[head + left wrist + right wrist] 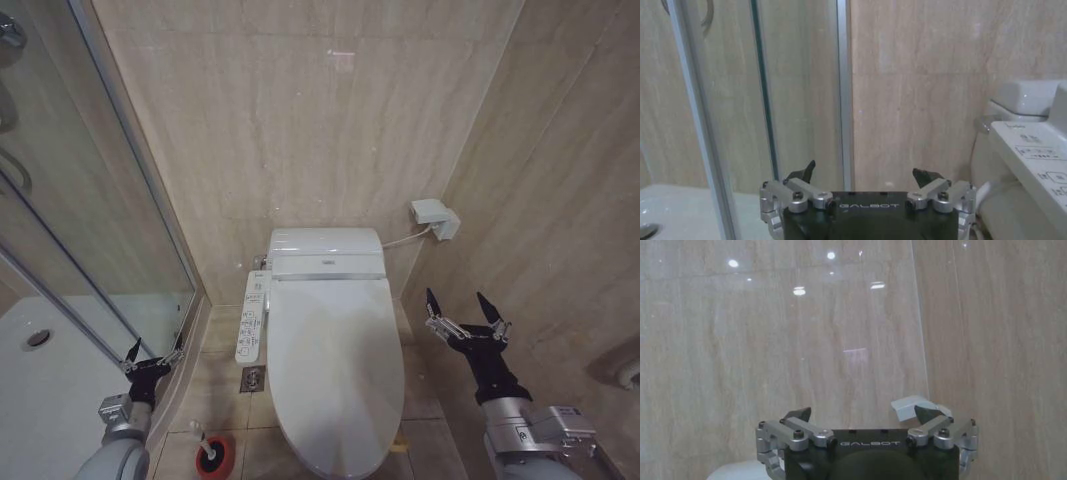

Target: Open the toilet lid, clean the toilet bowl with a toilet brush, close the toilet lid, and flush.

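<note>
Here, in a tiled bathroom, I had both arms raised and nothing in hand. The toilet lid (335, 370) lay shut at the centre of the head view, covering the toilet bowl, so the inside could not be seen. The left gripper (154, 352) hung at about eight o'clock from the lid, near the glass shower door (90, 200), its two fingers spread apart and empty. The right gripper (465, 312) stood at about three o'clock, just off the lid's side, fingers likewise wide and empty.

The toilet brush (210, 455) sat head-down in its red holder cup (216, 458) on the floor at seven o'clock, close to the lid's front end; its handle was hard to make out.

I judged the flush to be the step in hand, the lever not yet pressed. To do it well, I would have brought the left gripper forward to the lever on the tank's left side and pressed it, slowly, as glossy metal may slip.

Counted: one lid, one brush, one holder cup, one side control panel (252, 318), one wall box (436, 217), two grippers.
</note>
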{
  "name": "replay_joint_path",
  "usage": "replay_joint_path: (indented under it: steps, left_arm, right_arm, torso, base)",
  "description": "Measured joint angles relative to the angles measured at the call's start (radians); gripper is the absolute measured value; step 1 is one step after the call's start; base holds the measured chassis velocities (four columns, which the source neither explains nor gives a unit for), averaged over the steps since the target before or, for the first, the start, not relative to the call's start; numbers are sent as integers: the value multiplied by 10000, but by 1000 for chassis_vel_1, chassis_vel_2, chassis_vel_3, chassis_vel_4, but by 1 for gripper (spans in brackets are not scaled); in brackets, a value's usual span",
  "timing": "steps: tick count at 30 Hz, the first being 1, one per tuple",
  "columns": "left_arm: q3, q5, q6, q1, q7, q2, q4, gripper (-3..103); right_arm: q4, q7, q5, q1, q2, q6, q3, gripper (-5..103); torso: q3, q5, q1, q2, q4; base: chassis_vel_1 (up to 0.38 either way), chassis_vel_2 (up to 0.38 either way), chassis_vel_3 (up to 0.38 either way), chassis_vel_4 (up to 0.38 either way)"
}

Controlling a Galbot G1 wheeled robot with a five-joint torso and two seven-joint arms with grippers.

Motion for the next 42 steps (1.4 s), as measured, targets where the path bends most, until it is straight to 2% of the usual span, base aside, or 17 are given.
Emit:
replay_joint_path:
  steps: [3,5,10,11,12,15,16,18,19,21,25,28,29,34,36,37,42]
  left_arm:
    - [286,-297,8,-418,129,232,64,97]
    - [727,-755,14,-1055,362,606,83,97]
    - [1834,-1918,31,-2623,961,1528,116,97]
    - [2119,-2124,-32,-2871,1201,1680,266,97]
    - [2119,-2124,-32,-2871,1201,1680,266,97]
    - [2758,-2394,-309,-3872,1683,2058,1003,98]
    - [2968,-2428,-426,-4268,1813,2195,1336,98]
    - [3138,-2450,-509,-4541,1900,2275,1595,98]
    - [3366,-2491,-609,-4920,2003,2356,1961,98]
    - [3890,-2559,-843,-5776,2255,2459,2811,97]
    - [4442,-2588,-1067,-6524,2476,2468,3642,97]
    - [5408,-2589,-1436,-7622,2764,2345,4890,97]
    - [5641,-2588,-1486,-7908,2836,2291,5205,93]
    - [6681,-2662,-1539,-9178,3129,2074,6430,93]
    - [6837,-2657,-1556,-9422,3172,1997,6635,93]
    - [6943,-2647,-1576,-9601,3205,1935,6783,86]
    - [7305,-2483,-1654,-10225,3520,1699,7575,86]
  right_arm:
    - [0,1,0,0,0,0,0,100]
    - [0,2,0,0,0,0,0,100]
    - [0,2,0,1,0,1,0,100]
    - [-1,2,0,0,-3,1,1,100]
    - [-1,2,0,0,-3,1,1,100]
    - [0,-4,1,1,-1,2,0,100]
    - [-1,0,0,1,0,1,0,100]
    - [-1,0,1,1,0,1,0,100]
    - [-1,1,1,1,0,1,0,100]
    - [-1,-2,1,2,0,1,0,100]
    - [-1,-6,1,1,0,1,0,100]
    - [-2,0,1,0,0,1,0,100]
    - [-1,-5,1,1,-1,1,0,100]
    - [-2,-1,1,1,0,1,-1,100]
    - [-1,-1,1,1,0,1,0,100]
    - [-2,-3,1,1,0,0,0,100]
    - [-2,-1,1,1,0,0,0,100]
  torso:
    - [0,-3,-1,0,6]
    - [-1,-1,-1,1,-9]
    - [-1,6,1,0,-18]
    - [0,4,0,0,6]
    - [0,4,0,0,6]
    - [-1,-6,1,0,-7]
    - [-2,8,-1,0,-3]
    - [-1,9,0,0,-4]
    - [0,-5,0,0,-7]
    - [0,2,0,0,-1]
    - [0,-2,0,0,-5]
    - [0,-1,0,0,-7]
    - [0,-3,1,0,-7]
    - [1,0,1,0,-4]
    - [0,1,1,0,-6]
    - [0,2,0,0,-6]
    - [-1,2,0,0,-7]
  base:
    - [0,0,0,0]
    - [0,0,0,0]
    - [0,0,0,0]
    - [0,0,0,0]
    - [0,0,0,0]
    - [22,3,4,34]
    - [0,0,0,0]
    - [0,0,0,0]
    - [0,0,0,0]
    - [0,0,0,0]
    - [0,0,0,0]
    - [0,0,0,0]
    - [0,0,0,0]
    - [0,0,0,0]
    - [0,0,0,0]
    - [0,0,0,0]
    - [0,0,0,0]
